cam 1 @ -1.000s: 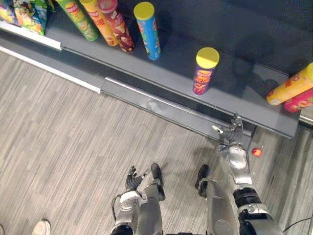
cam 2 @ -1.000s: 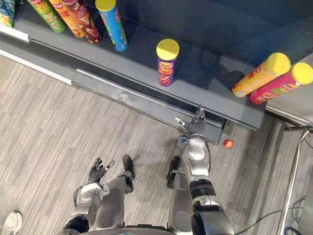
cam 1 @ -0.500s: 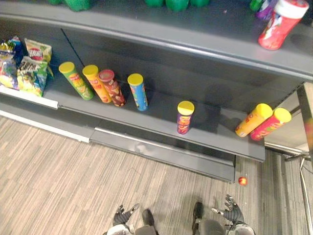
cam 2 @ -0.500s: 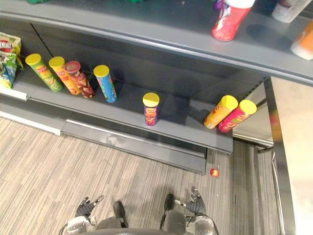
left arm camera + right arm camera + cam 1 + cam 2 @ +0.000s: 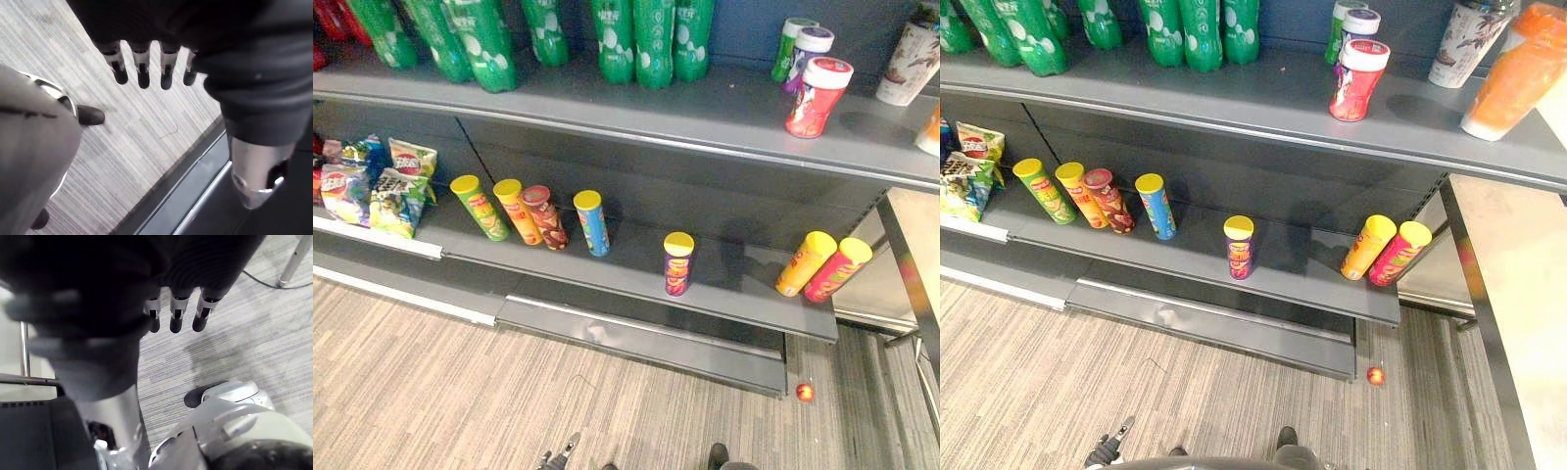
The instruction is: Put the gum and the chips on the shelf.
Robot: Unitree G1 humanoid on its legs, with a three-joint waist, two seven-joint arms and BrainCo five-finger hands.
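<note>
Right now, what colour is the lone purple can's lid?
Yellow. The purple can shows its lid best in the left eye view.

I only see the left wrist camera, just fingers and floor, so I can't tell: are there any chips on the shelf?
Observer: Yes. A purple chip can stands upright, alone, midway along the lower shelf.
Operator: Is the other hand holding something?
Observer: No, the right hand is open and empty, above the floor.
Operator: Did anything fall down?
Observer: A small red round thing lies on the floor by the shelf's right end.
</note>
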